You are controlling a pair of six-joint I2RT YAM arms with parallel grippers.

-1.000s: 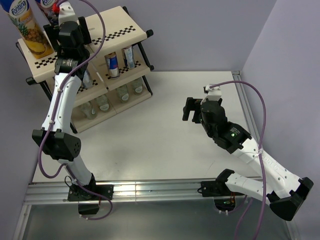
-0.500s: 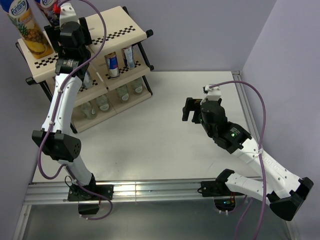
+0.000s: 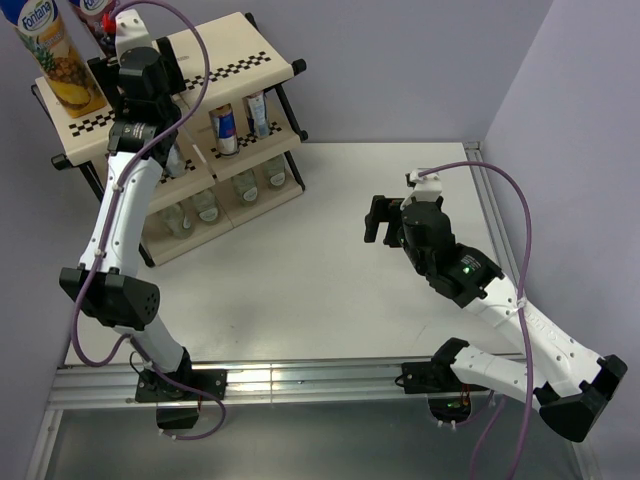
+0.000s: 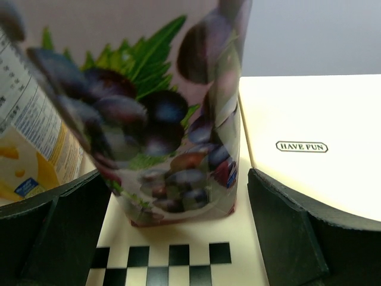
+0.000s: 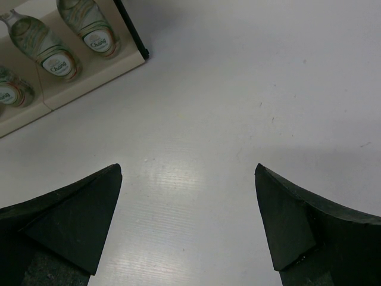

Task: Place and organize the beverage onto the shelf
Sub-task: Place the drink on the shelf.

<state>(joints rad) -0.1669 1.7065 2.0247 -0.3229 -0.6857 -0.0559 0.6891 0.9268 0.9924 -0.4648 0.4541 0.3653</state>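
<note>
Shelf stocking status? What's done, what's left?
Nearly done. On the shelf, bottles line the bottom tier, cans stand on the middle, pineapple carton on top. In hand: left gripper, jaws open, straddles the grape carton standing on the top tier. Right gripper is open and empty over the table. Left: probably just backing the left arm away; no loose drinks show.

The shelf (image 3: 240, 40) is cream with black-and-white checkered strips and a black frame. On its top tier, the grape carton (image 4: 172, 119) shows purple fruit and green leaves, and the pineapple carton (image 3: 55, 55) is yellow. The middle-tier can (image 3: 226, 128) is blue, silver and red.
</note>
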